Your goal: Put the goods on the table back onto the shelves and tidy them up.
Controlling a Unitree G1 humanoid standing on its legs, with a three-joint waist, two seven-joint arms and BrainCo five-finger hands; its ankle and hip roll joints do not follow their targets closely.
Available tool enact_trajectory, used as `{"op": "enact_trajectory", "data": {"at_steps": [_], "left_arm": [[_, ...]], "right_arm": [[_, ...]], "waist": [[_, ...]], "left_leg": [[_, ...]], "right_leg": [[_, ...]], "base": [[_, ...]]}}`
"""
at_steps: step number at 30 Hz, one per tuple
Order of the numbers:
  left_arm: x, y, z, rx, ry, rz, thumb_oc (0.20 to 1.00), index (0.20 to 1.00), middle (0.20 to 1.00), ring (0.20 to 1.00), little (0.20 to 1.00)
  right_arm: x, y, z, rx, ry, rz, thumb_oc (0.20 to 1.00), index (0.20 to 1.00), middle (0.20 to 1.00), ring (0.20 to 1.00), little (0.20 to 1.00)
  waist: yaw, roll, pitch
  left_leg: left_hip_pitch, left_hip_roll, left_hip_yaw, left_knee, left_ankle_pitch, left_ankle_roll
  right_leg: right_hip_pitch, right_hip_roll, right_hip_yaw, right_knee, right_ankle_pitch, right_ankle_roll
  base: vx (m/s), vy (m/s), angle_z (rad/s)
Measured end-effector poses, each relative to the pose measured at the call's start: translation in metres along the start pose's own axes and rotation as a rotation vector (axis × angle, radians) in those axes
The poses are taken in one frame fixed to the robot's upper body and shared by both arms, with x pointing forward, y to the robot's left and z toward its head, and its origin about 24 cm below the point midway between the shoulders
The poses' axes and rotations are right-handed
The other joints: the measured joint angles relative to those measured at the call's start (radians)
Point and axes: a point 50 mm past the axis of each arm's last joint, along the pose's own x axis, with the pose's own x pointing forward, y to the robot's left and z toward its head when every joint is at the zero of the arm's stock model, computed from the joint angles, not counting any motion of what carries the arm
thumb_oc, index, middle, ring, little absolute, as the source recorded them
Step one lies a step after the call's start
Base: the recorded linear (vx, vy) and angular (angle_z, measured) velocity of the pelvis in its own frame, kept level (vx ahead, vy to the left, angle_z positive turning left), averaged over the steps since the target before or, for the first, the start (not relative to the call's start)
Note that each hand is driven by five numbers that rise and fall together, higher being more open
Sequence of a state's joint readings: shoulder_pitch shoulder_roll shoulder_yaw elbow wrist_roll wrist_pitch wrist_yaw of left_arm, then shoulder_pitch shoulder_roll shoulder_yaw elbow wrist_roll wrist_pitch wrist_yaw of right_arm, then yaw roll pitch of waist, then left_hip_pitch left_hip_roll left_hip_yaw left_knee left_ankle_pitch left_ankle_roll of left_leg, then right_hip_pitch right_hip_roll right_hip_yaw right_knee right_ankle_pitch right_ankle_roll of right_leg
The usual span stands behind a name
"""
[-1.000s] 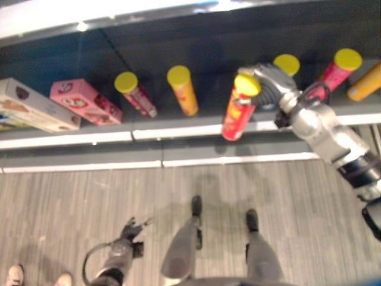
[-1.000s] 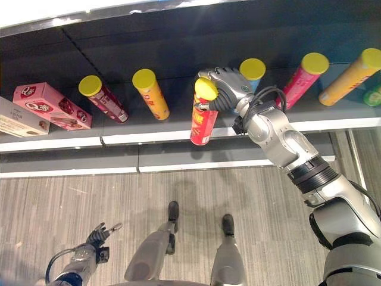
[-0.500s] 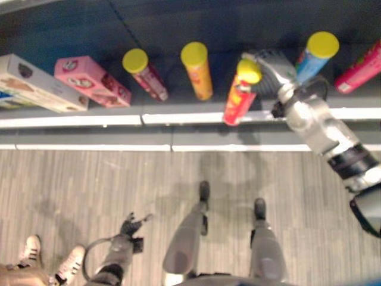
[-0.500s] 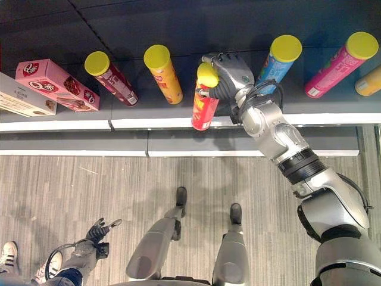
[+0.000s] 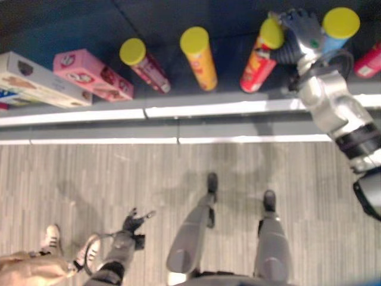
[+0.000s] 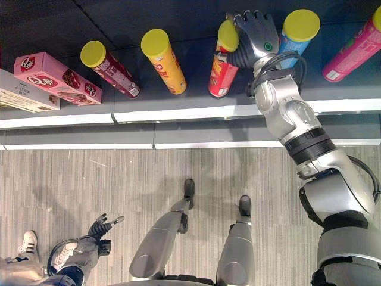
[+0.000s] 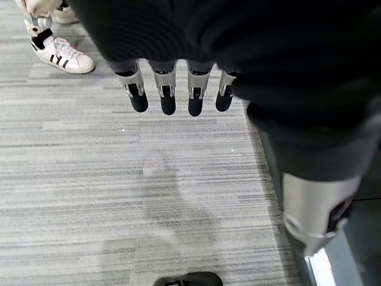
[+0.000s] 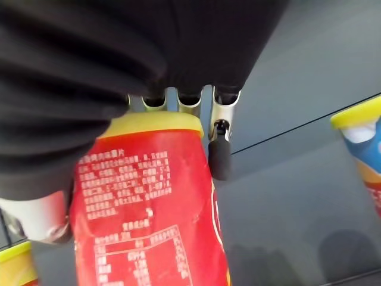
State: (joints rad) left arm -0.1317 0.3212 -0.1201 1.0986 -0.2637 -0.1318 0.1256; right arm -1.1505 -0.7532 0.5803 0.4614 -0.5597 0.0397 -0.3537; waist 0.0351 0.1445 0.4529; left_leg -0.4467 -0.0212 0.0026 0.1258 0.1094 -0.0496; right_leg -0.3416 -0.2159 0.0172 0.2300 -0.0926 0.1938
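A red can (image 6: 222, 70) with a yellow lid leans on the dark shelf (image 6: 178, 113) between an orange can (image 6: 162, 61) and a blue can (image 6: 295, 34). My right hand (image 6: 257, 37) is shut on its top, fingers (image 8: 219, 156) curled over the lid. In the right wrist view the red can (image 8: 149, 208) sits right under the palm. The can's base is just inside the shelf's front edge. My left hand (image 5: 132, 224) hangs low over the floor, and its fingers (image 7: 168, 95) are straight and hold nothing.
Also on the shelf are a dark red can (image 6: 111, 62), a pink box (image 6: 57, 77), a white box (image 5: 36, 88) at the left and a pink can (image 6: 354, 50) at the right. A person's shoes (image 7: 59, 55) are on the grey floor beside my left hand.
My right hand has carried the red can from over the shelf's front edge further in, so its base is now on the shelf board. The camera has shifted. The left hand stays low.
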Motion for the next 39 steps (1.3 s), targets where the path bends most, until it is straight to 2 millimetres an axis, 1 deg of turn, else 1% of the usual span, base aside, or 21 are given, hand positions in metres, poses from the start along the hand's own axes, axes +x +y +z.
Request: {"op": "enact_trajectory", "data": {"at_steps": [7,12,15,23,27,28,34,39], "left_arm": [[0.001,0.000,0.004,0.001,-0.013,0.001,1.000,1.000,1.000,1.000,1.000],[0.002,-0.002,0.011,-0.006,-0.039,0.001,1.000,1.000,1.000,1.000,1.000],[0.003,-0.002,0.013,-0.034,-0.044,0.005,1.000,1.000,1.000,1.000,1.000],[0.003,0.000,0.014,-0.041,-0.044,0.014,1.000,1.000,1.000,1.000,1.000],[0.003,0.000,0.016,-0.045,-0.053,0.018,1.000,1.000,1.000,1.000,1.000],[0.003,0.000,0.017,-0.047,-0.056,0.020,1.000,1.000,1.000,1.000,1.000],[0.003,0.000,0.017,-0.057,-0.055,0.026,1.000,1.000,1.000,1.000,1.000],[0.003,0.000,0.017,-0.076,-0.054,0.028,1.000,1.000,1.000,1.000,1.000]], "right_arm": [[0.000,0.000,-0.001,-0.037,0.008,-0.007,0.200,0.200,0.200,0.200,0.200],[0.000,0.001,-0.001,-0.068,0.001,-0.011,0.200,0.200,0.200,0.200,0.200],[0.002,0.001,0.004,-0.105,-0.024,-0.018,0.200,0.200,0.200,0.200,0.200],[0.006,0.001,0.016,-0.208,-0.103,-0.003,0.200,0.200,0.200,0.200,0.200],[0.010,-0.002,0.021,-0.229,-0.126,-0.013,0.200,0.200,0.200,0.200,0.200],[0.012,-0.003,0.022,-0.229,-0.128,-0.015,0.200,0.200,0.200,0.200,0.200],[0.015,-0.002,0.027,-0.244,-0.150,-0.006,0.200,0.200,0.200,0.200,0.200],[0.021,-0.005,0.020,-0.265,-0.117,-0.001,0.200,0.200,0.200,0.200,0.200]], "waist": [[0.000,0.005,0.004],[0.000,0.006,0.005],[0.000,0.010,0.007],[0.000,0.011,0.008],[0.001,0.011,0.008],[0.001,0.011,0.008],[0.002,0.011,0.008],[0.003,0.011,0.008]], "left_leg": [[-0.013,-0.001,-0.001,0.009,0.000,0.000],[-0.060,-0.001,0.004,0.026,0.004,0.006],[-0.064,-0.001,0.005,0.033,0.005,0.006],[-0.086,-0.001,0.002,0.052,0.006,0.008],[-0.100,-0.001,0.003,0.054,0.007,0.009],[-0.104,-0.001,0.002,0.055,0.011,0.014],[-0.109,-0.002,-0.002,0.058,0.011,0.014],[-0.109,-0.002,-0.004,0.059,0.012,0.014]], "right_leg": [[-0.020,-0.001,0.001,0.022,-0.009,0.000],[-0.080,0.000,0.013,0.064,-0.016,0.001],[-0.086,0.000,0.018,0.074,-0.018,0.002],[-0.124,-0.001,0.021,0.127,-0.034,-0.002],[-0.150,-0.001,0.023,0.154,-0.040,-0.005],[-0.154,-0.001,0.023,0.158,-0.041,-0.005],[-0.155,-0.001,0.021,0.158,-0.041,-0.005],[-0.154,0.000,0.019,0.159,-0.041,-0.005]], "base": [[0.00,0.000,0.00],[0.00,0.000,0.00],[0.00,0.000,0.00],[0.00,0.002,0.00],[0.00,0.018,0.00],[0.00,0.000,0.00],[0.00,0.000,0.00],[0.01,-0.001,0.00]]}}
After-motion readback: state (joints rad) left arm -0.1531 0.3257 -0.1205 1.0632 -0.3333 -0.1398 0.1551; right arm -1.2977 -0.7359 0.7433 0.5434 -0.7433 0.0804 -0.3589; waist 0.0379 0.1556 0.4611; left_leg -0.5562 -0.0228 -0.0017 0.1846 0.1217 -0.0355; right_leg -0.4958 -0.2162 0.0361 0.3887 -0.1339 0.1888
